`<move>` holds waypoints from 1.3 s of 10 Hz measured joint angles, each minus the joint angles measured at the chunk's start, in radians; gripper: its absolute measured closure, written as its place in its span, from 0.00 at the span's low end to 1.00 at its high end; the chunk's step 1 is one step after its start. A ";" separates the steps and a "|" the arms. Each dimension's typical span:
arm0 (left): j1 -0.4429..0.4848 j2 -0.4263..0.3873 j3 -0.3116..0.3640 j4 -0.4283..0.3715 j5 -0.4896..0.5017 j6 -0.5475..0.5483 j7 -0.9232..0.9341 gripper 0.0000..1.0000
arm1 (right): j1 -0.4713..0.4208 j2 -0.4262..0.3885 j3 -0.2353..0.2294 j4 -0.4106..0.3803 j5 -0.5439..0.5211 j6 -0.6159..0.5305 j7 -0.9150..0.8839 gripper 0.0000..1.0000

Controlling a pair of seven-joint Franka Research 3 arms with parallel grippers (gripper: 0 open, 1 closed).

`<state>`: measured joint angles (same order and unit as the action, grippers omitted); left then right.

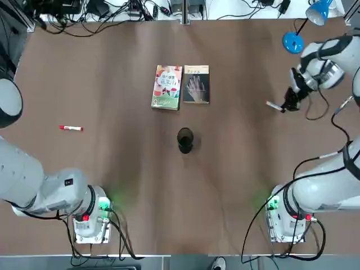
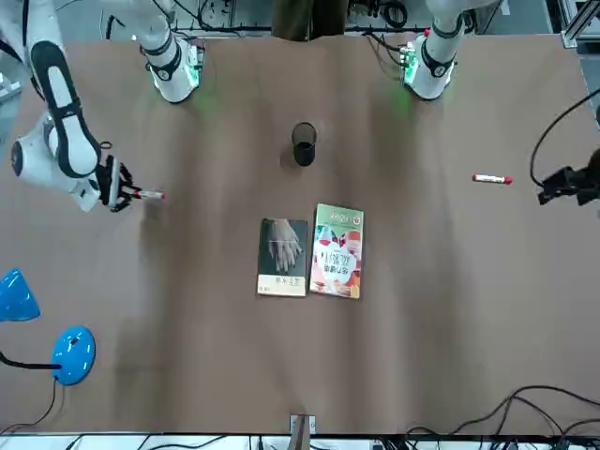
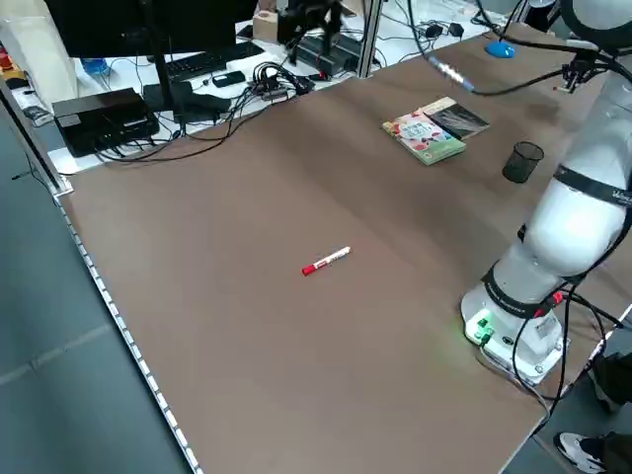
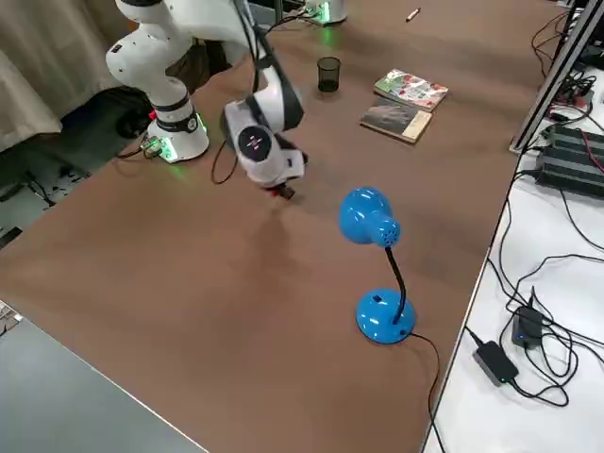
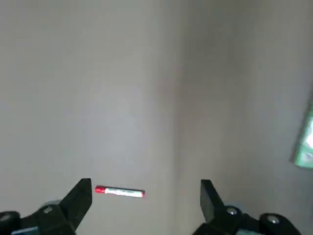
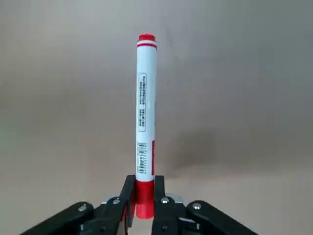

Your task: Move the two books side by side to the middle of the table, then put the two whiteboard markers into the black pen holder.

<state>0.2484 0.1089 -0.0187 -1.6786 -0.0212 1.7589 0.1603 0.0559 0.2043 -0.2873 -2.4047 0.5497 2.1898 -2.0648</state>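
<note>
Pen holder [image 1: 185,140], black and upright, is the nearest of the task's things, standing mid-bench [image 1: 225,169]. From the right gripper [image 6: 145,178] it lies well to the left and somewhat nearer, and that offset is what the coming carry probably turns on.

A little farther, at the left, a whiteboard marker [image 1: 71,128] lies flat, its long axis running left to right, red cap end outward. The left gripper [image 5: 146,181], over the left side with its fingers apart and empty, is the closer one to it.

Farther again, at the right, the right gripper is clamped on the red cap end of the other marker [image 6: 145,107]. That marker sticks out crosswise to the fingers, white end leading left and slightly far, so it probably needs turning upright over the mouth; going in slanted, it could catch the rim.

Farthest are the colourful paperback [image 1: 167,87] and the dark grey paperback [image 1: 196,84], side by side.
</note>
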 joint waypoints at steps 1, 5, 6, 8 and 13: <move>0.066 0.018 0.000 -0.043 -0.001 0.051 0.002 0.02 | 0.083 -0.019 0.002 0.000 0.071 -0.020 0.052 0.81; 0.180 0.044 0.001 -0.274 -0.039 0.277 -0.112 0.02 | 0.459 -0.090 0.003 0.088 0.158 0.031 0.354 0.81; 0.180 0.049 -0.003 -0.332 -0.054 0.337 -0.167 0.02 | 0.551 -0.109 0.003 0.127 0.150 0.049 0.447 0.81; 0.181 0.069 -0.004 -0.421 -0.090 0.429 -0.257 0.02 | 0.715 -0.121 0.004 0.231 -0.023 0.082 0.724 0.81; 0.189 0.143 -0.005 -0.514 -0.097 0.577 -0.393 0.02 | 0.942 -0.118 0.003 0.353 -0.463 -0.001 1.198 0.81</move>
<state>0.4371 0.2522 -0.0234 -2.1930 -0.1179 2.3363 -0.2327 0.9975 0.0859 -0.2846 -2.0515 0.0866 2.1891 -0.8672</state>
